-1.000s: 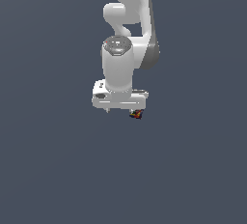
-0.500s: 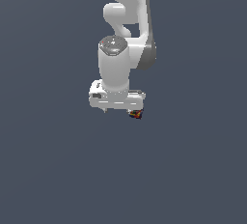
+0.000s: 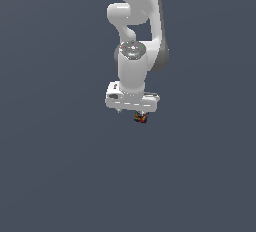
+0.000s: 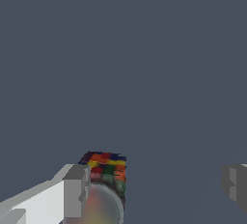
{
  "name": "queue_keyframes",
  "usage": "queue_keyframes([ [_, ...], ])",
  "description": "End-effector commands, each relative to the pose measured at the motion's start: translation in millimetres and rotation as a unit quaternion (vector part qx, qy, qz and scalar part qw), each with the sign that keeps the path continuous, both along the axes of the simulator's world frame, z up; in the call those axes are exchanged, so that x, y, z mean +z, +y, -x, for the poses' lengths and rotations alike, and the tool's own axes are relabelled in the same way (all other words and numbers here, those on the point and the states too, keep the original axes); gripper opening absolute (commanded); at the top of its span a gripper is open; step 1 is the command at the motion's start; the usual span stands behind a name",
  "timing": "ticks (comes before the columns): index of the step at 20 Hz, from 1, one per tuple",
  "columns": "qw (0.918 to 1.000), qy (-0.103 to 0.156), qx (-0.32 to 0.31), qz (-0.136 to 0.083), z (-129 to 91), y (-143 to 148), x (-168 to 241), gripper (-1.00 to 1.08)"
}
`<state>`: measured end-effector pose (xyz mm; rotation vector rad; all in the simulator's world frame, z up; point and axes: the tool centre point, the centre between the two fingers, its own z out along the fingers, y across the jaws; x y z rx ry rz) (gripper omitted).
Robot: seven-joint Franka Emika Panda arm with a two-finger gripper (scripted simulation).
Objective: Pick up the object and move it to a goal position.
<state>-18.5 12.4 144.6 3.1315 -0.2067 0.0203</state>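
Observation:
The object (image 3: 141, 118) is a tiny dark can with red, yellow and orange patches, seen just below the white hand in the exterior view. In the wrist view the object (image 4: 106, 175) has a paler round top and sits right beside one white finger (image 4: 75, 191). The other finger (image 4: 235, 182) stands far off across a wide gap. My gripper (image 4: 154, 189) is open, with the can below and beside one finger. In the exterior view the gripper (image 3: 135, 114) points down over the can, and its fingertips are mostly hidden by the hand.
A plain dark grey surface (image 3: 60, 176) fills both views. The white arm (image 3: 140, 21) rises above the hand toward the top of the exterior view. No goal marker shows.
The hand and wrist have shifted a little toward the exterior view's right. The can has stayed in about the same place under the hand.

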Motion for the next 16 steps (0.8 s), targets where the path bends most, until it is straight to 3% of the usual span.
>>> queue_keyframes([
  [1,0.9999,0.001,-0.012,-0.001,13.6,15.4,-8.9,1.00],
  [9,0.9990,0.005,-0.043,-0.002,51.6,50.4,-30.0,1.00],
  [16,0.9985,0.006,-0.054,-0.002,65.1,60.7,-36.5,1.00],
])
